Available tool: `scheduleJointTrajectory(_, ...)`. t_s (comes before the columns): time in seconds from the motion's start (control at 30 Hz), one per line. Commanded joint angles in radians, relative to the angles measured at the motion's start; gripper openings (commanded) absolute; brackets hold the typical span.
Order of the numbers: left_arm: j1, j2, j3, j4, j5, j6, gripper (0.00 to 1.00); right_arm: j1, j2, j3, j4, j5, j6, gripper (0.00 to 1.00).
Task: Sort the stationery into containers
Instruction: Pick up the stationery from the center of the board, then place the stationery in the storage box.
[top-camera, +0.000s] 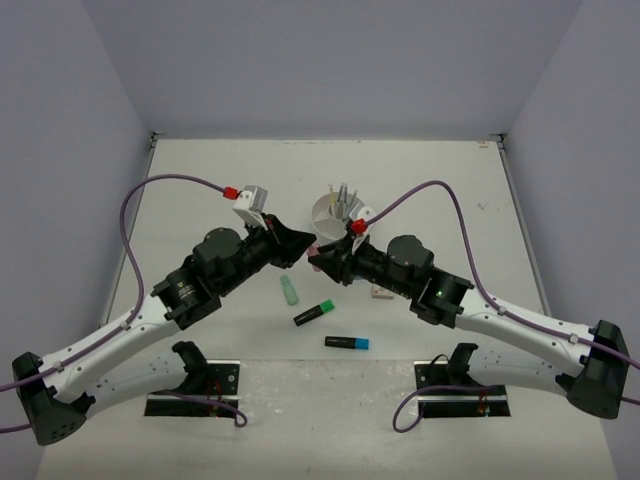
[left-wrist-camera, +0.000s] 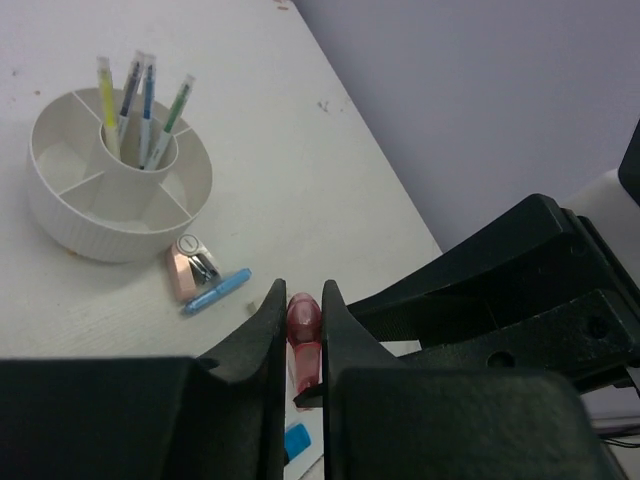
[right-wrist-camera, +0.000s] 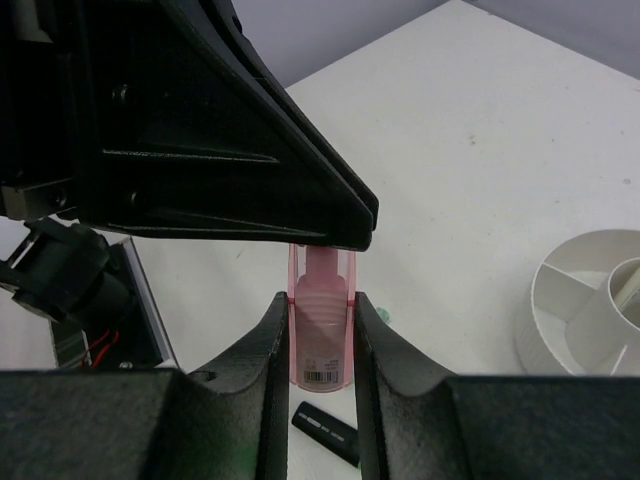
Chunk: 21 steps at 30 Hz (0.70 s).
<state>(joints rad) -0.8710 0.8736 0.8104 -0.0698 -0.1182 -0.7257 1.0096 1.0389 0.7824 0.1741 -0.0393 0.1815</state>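
Both arms lean in from the near corners of the table (top-camera: 200, 180) and meet nose to nose over its middle, just in front of the round white organiser (left-wrist-camera: 70, 215). Each runs low from its base, climbs diagonally inward to a bent elbow, then levels out at the wrist so that the two grippers point straight at one another. A purple cable (top-camera: 150, 190) arcs high over each arm.

Between them hangs one pink marker (right-wrist-camera: 322, 335), held off the table. The right gripper (top-camera: 322, 262) is clamped on its barrel, fingers pressed to either side with the barcode end towards the wrist camera. The left gripper (top-camera: 300, 245) has its fingers drawn in against the rounded cap end – they are still closing, and do not yet grip the same marker from the opposite end.

Several thin pens (left-wrist-camera: 145, 100) stand upright in the organiser's central cup; the wedge compartments that can be seen around it hold nothing. A pale blue marker (left-wrist-camera: 215, 292) lies on the table just beside the organiser's wall, touching a small pinkish piece (left-wrist-camera: 190, 268) whose kind I cannot tell.

Nearer the bases, below the meeting grippers, lie a mint marker (top-camera: 289, 290), a green highlighter (top-camera: 314, 313) and a blue highlighter (top-camera: 347, 342) – near one another but apart, all flat on the table.
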Motion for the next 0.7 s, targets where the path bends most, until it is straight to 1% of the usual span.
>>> scheduleJointTrajectory(0.0,0.004,0.041,0.055,0.096,0.034,0.081,0.02,0.008,-0.025,0.003,0.074,-0.022,-0.011,0.05)
scheduleJointTrajectory(0.03,0.004,0.053,0.065,0.096,0.023,0.104,0.0,0.009,-0.023,0.007,0.066,-0.007,-0.009,0.15)
scheduleJointTrajectory(0.07,0.004,0.067,0.076,0.093,-0.006,0.125,0.0,0.009,-0.021,0.014,0.049,0.014,-0.001,0.32)
scheduleJointTrajectory(0.1,0.005,0.087,0.091,0.087,-0.097,0.15,0.0,0.007,-0.014,0.023,0.019,0.108,0.017,0.7)
scheduleJointTrajectory(0.13,0.007,0.114,0.11,0.082,-0.18,0.178,0.0,0.005,-0.009,0.031,-0.019,0.197,0.036,0.98)
scheduleJointTrajectory(0.2,0.02,0.186,0.155,0.09,-0.278,0.239,0.0,-0.002,-0.008,0.041,-0.105,0.339,0.079,0.99)
scheduleJointTrajectory(0.23,0.024,0.253,0.176,0.1,-0.341,0.267,0.0,-0.011,-0.017,0.043,-0.143,0.481,0.114,0.99)
scheduleJointTrajectory(0.27,0.047,0.287,0.214,0.14,-0.346,0.319,0.0,-0.03,-0.029,0.046,-0.225,0.519,0.181,0.99)
scheduleJointTrajectory(0.3,0.059,0.32,0.233,0.166,-0.347,0.353,0.0,-0.038,-0.046,0.039,-0.253,0.534,0.205,0.99)
scheduleJointTrajectory(0.37,0.092,0.407,0.261,0.224,-0.284,0.424,0.0,-0.04,-0.113,0.017,-0.26,0.519,0.219,0.99)
scheduleJointTrajectory(0.4,0.139,0.434,0.285,0.265,-0.216,0.435,0.0,-0.04,-0.134,0.003,-0.264,0.515,0.219,0.99)
scheduleJointTrajectory(0.47,0.211,0.529,0.322,0.294,-0.124,0.436,0.0,-0.041,-0.177,-0.009,-0.288,0.52,0.222,0.99)
scheduleJointTrajectory(0.53,0.259,0.572,0.342,0.34,-0.076,0.437,0.0,-0.042,-0.212,-0.024,-0.309,0.532,0.221,0.99)
scheduleJointTrajectory(0.67,0.285,0.695,0.393,0.381,0.011,0.44,0.0,-0.04,-0.266,-0.061,-0.34,0.544,0.23,0.99)
